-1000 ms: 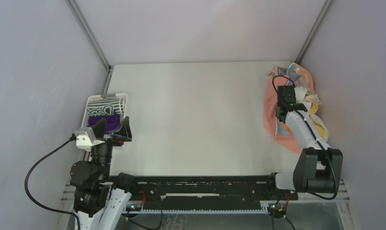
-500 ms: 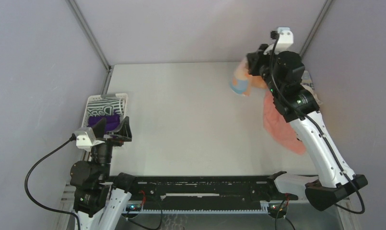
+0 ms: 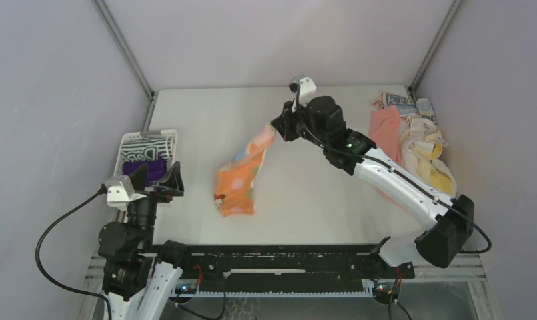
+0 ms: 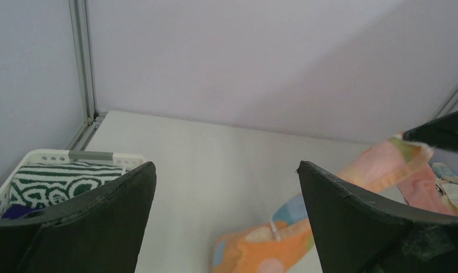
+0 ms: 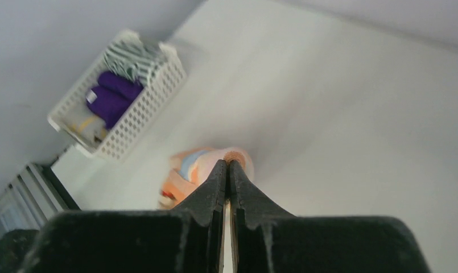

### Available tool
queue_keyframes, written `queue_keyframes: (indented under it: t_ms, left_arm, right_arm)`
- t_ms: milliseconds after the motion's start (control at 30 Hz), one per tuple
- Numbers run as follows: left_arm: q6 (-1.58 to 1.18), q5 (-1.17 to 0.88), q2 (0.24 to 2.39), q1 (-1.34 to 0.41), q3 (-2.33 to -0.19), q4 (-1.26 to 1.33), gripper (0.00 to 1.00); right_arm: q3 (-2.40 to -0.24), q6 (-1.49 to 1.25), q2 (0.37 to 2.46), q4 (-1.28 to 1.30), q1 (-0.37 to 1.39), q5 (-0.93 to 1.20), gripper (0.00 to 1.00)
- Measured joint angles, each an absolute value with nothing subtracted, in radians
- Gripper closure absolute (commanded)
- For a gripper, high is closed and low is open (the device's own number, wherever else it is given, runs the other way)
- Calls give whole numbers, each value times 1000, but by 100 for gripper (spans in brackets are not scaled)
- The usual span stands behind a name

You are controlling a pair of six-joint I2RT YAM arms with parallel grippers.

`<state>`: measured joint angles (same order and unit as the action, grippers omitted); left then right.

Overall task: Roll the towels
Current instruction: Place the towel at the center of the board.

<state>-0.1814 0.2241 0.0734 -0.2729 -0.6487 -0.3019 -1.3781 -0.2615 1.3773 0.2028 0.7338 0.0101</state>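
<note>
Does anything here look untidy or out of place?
The towel heap in the far right corner is crumpled. The right gripper holds an orange towel by one corner, its lower end bunched on the table.

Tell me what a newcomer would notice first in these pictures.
The orange patterned towel stands out, hanging mid-table from the right gripper, which is shut on its top corner. A heap of pink and yellow towels lies at the far right edge, and a white basket at the left holds a striped towel and a purple towel.
</note>
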Motion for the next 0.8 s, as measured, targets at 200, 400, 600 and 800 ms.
queue_keyframes:
  t_ms: [200, 400, 600, 800]
  left_arm:
    - [-208, 197, 192, -273, -670, -332, 0]
    - [-245, 178, 339, -273, -736, -416, 0]
    - [-273, 178, 377, -273, -826, -471, 0]
    - [-289, 175, 393, -273, -875, -498, 0]
  right_arm:
    - [-1301, -319, 1424, 252, 720, 50, 100]
    - [-1380, -356, 1436, 220, 624, 85, 100]
    - [-1579, -352, 1439, 155, 578, 36, 100]
    - [-1534, -346, 1347, 33, 690, -71, 100]
